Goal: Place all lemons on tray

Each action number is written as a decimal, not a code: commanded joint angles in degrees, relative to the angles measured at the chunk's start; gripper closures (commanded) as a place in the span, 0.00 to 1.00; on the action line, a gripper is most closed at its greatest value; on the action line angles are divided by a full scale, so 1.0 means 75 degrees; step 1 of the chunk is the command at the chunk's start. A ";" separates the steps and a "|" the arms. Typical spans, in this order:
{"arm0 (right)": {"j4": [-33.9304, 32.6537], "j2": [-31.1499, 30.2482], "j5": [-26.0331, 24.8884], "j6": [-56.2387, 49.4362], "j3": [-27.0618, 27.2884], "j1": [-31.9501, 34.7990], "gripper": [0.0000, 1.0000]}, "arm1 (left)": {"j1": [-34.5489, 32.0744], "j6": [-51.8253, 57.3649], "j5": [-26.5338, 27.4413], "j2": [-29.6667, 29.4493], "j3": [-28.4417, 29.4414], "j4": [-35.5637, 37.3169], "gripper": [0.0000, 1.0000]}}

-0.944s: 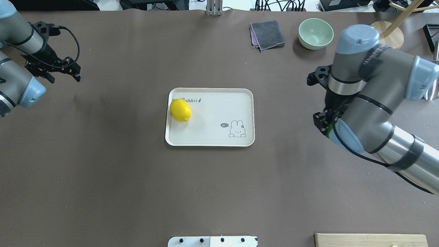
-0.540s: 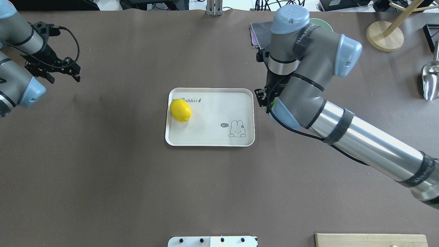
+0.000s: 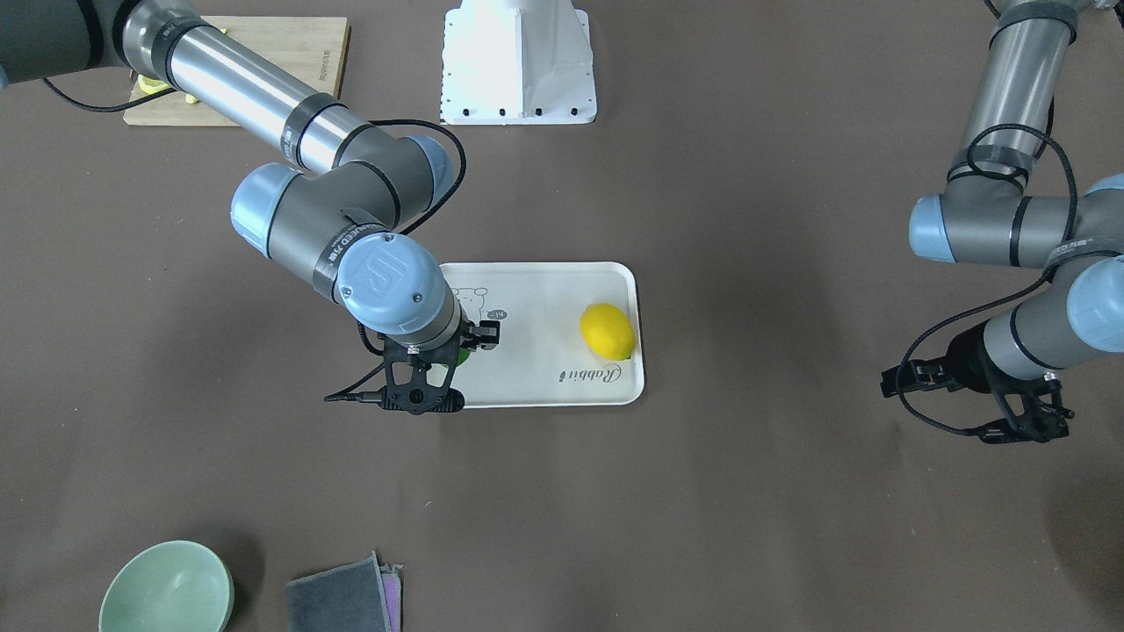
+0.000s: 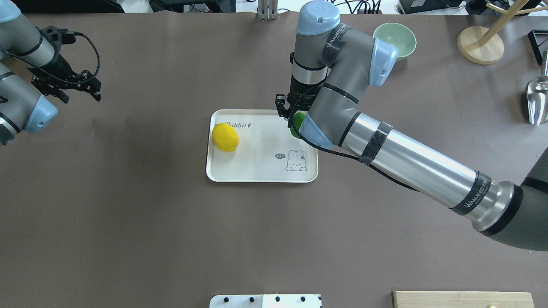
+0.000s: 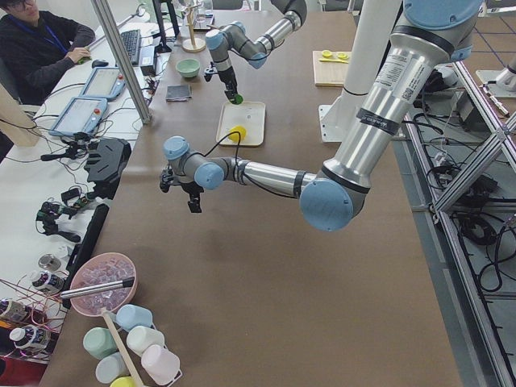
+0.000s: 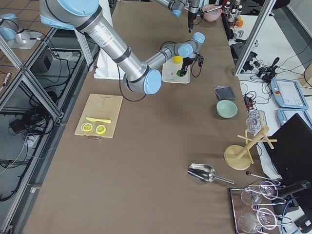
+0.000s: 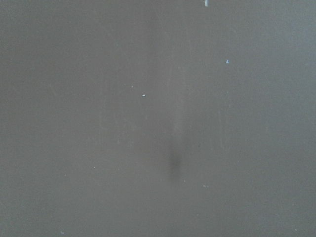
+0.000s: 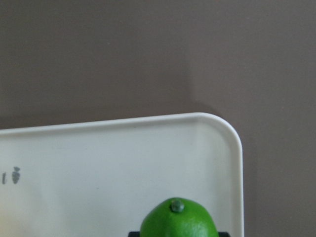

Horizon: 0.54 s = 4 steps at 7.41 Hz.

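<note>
The off-white tray (image 4: pixel 265 169) lies mid-table. The yellow lemon (image 4: pixel 225 137) rests on it at its left end, and also shows in the front view (image 3: pixel 608 331). My right gripper (image 4: pixel 295 125) is shut on the green lemon (image 4: pixel 296 129) and holds it over the tray's far right corner. The right wrist view shows the green lemon (image 8: pixel 178 223) just inside the tray's rounded rim (image 8: pixel 232 133). A sliver of green (image 3: pixel 463 355) shows under the wrist in the front view. My left gripper (image 4: pixel 81 96) is open and empty, far to the left over bare table.
A green bowl (image 4: pixel 394 40) stands at the back right, a grey cloth (image 3: pixel 342 601) beside it. A wooden stand (image 4: pixel 479 42) and a metal scoop (image 4: pixel 537 100) are far right. A cutting board (image 3: pixel 255 61) with lemon slices lies near the robot's base.
My right arm has swung left from the table's right side, carrying the green lemon to above the tray's far right corner. The left arm and the yellow lemon have not moved.
</note>
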 commanded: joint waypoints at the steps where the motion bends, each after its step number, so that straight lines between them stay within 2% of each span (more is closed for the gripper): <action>1: 0.0101 0.0188 0.0011 0.0616 -0.0100 -0.0334 0.01 | 0.0000 -0.0006 0.0000 0.0001 -0.0007 -0.0004 0.02; 4: 0.0102 0.0202 -0.0117 0.0478 -0.0042 -0.0231 0.00 | 0.0000 -0.0006 0.0000 -0.0069 -0.0007 0.0007 0.02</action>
